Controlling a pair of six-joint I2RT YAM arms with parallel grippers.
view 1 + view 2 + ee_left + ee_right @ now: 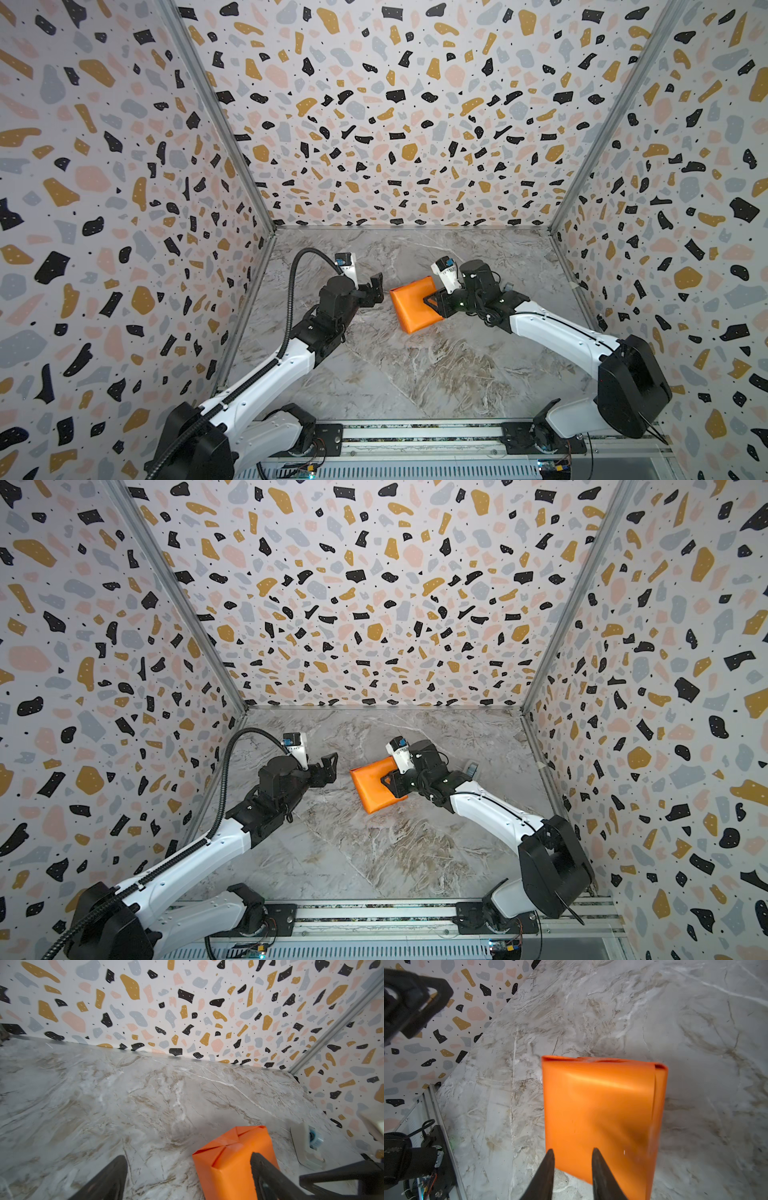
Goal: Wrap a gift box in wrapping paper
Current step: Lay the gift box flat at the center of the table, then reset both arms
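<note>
Left gripper (376, 286) gapes empty just left of the wrapping paper (411, 305); right gripper (572, 1159) half-closed at its right edge, grip unclear; jostled, the end folds could spring open.

Your right gripper (390, 780) is opening at the right edge of a flat parcel of orange wrapping paper (371, 786) (folded shut on every side you can see) above the marble-patterned table (374, 854). Your left gripper (328, 766), jaws spread and empty, hangs just left of the parcel without touching it. Terrazzo-print walls (374, 604) enclose three sides.
</note>
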